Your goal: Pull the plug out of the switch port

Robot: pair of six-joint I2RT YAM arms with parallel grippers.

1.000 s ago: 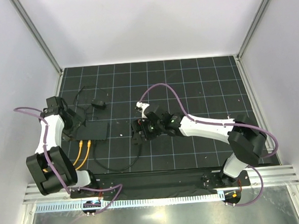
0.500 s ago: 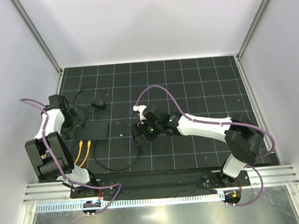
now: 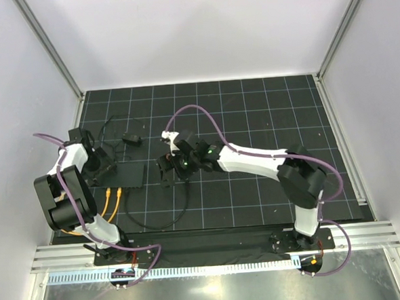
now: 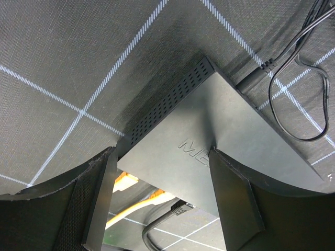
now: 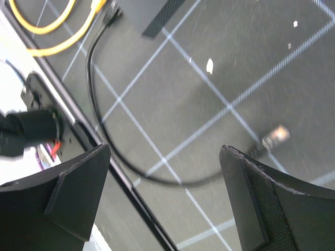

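Switch point(image 4: 235, 125) lettering point(image 4: 191, 150), left wrist only

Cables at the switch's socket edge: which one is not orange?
The black cable, last in the row at the switch, beside the two orange cables. It alone loops away to a loose plug end.

The lettering point(image 4: 191, 147) on the switch point(image 4: 225, 115) is cut short behind one finger of the left pincer point(image 4: 162, 151). Between that pincer's fingers, the orange plugs point(image 4: 127, 180) are half covered by the switch. Ahead of the right pincer point(image 5: 165, 149), the switch is cropped by the picture's top edge. Beside one of its fingers, the black cable point(image 5: 94, 89) ends in a pale tip point(image 5: 276, 137) that is smeared by blur.
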